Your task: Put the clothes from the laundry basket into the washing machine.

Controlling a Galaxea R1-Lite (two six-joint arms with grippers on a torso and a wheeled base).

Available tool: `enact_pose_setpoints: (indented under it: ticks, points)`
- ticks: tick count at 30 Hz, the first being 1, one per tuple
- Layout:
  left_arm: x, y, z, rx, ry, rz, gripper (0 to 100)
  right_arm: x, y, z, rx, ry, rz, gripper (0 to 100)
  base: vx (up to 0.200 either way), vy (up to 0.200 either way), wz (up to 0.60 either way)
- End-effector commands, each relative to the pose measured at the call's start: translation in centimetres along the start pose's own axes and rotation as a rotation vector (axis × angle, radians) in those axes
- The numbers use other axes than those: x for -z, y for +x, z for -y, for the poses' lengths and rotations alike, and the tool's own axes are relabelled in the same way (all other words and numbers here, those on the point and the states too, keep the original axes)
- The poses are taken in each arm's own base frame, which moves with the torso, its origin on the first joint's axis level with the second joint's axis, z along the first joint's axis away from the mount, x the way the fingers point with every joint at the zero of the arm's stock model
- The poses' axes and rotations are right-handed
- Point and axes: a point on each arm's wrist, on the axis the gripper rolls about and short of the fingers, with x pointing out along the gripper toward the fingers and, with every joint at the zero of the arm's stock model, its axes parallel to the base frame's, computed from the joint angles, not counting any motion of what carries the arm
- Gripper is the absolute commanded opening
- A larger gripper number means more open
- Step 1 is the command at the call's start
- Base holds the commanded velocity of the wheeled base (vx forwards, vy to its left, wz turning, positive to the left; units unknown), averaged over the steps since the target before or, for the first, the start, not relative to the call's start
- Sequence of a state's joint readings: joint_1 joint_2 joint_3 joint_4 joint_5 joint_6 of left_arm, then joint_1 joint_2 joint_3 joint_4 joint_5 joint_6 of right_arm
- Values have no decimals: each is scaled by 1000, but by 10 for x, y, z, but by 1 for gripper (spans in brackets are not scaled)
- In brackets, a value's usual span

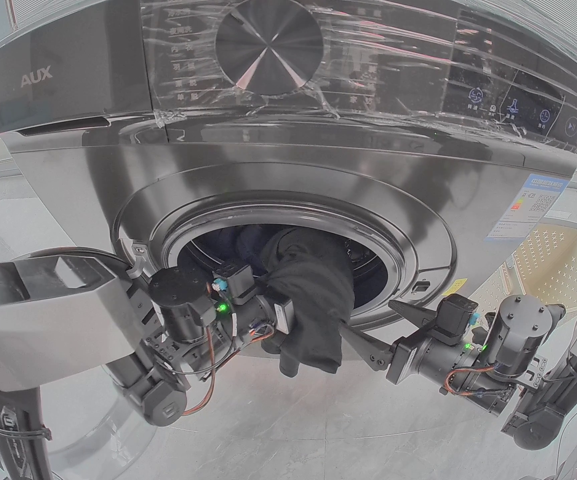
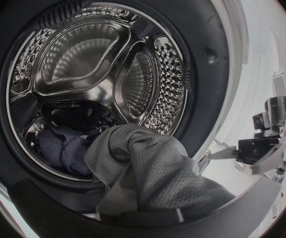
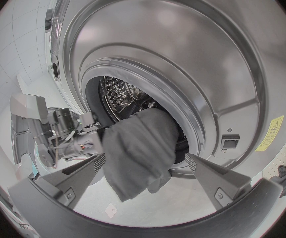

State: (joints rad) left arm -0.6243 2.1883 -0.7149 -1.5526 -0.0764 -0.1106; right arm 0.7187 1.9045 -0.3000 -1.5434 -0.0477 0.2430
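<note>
Where the head view looks down on the washing machine (image 1: 288,168), a dark garment (image 1: 312,288) lies draped over the lower rim of its round opening, part inside and part hanging down the front towards the floor. The left gripper (image 1: 280,320) sits against the hanging part on the robot's left of it. Cloth covers its tip, so whether it is clamped on the garment cannot be told. The right gripper (image 1: 365,315) stands just beside the garment on the other side, jaws spread wide and holding nothing. A pale, perforated laundry basket (image 1: 558,268) stands to the machine's right.

Left wrist view: the drum (image 2: 83,60) lies open ahead, with dark blue clothes (image 2: 62,146) already on its floor. The garment bunches over the door seal in the foreground, partly past it.

Right wrist view: the right gripper's spread fingers (image 3: 98,162) frame the hanging cloth, apparently without touching it.

Step in hand, as judged: loading this garment, which is about half through the opening. The next move calls for pushing or lifting the hanging part over the rim and well into the drum, so that no cloth trails out, then going to the basket for anything that remains
</note>
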Motion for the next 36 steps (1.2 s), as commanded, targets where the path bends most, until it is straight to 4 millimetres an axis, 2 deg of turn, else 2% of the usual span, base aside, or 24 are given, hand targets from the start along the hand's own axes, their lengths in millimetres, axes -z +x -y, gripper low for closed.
enact_pose_setpoints:
  ticks: [1, 3, 4, 5, 8, 13, 18, 24, 30, 31, 33, 34, 36]
  points:
    - [24, 43, -10, -8, -27, 56, 0, -5, -3, -3, -12, 0, 19, 100, 0, 0, 0]
    - [24, 51, -11, -8, -27, 80, 0, -6, -3, -3, -13, -1, 22, 100, 0, 0, 0]
    - [23, 65, -17, -16, -22, 127, 0, -6, -3, -3, -13, -1, 23, 100, 0, 0, 0]
    - [22, 66, -17, -16, -22, 132, 0, -6, -3, -3, -13, -1, 23, 100, 0, 0, 0]
    - [25, 87, -25, -70, -21, 139, 0, -6, -3, -3, -13, -1, 23, 100, 0, 0, 0]
    - [12, 112, -37, -119, -19, 172, 0, -5, -4, -6, -24, -2, 19, 100, 0, 0, 0]
    - [0, 131, -43, -145, -22, 127, 0, -5, -4, -7, -27, -2, 17, 100, 0, 0, 0]
    - [12, 154, -61, -213, -20, 130, 0, -2, -5, -7, -27, -3, 3, 100, 0, 0, 0]
    - [-3, 176, -73, -297, -61, 233, 0, 1, -4, -7, -24, -4, -9, 100, 0, 0, 0]
    - [5, 177, -76, -321, -69, 224, 0, 2, -4, -7, -25, -3, -13, 100, 0, 0, 0]
    - [7, 176, -84, -341, -69, 221, 0, 2, -4, -7, -26, -4, -11, 100, 0, 0, 0]
    - [6, 176, -84, -343, -75, 226, 100, 2, -4, -9, -31, -3, -13, 100, 0, 0, 0]
    - [3, 176, -85, -346, -90, 231, 100, 3, -5, -9, -30, -3, -14, 100, 0, 0, 0]
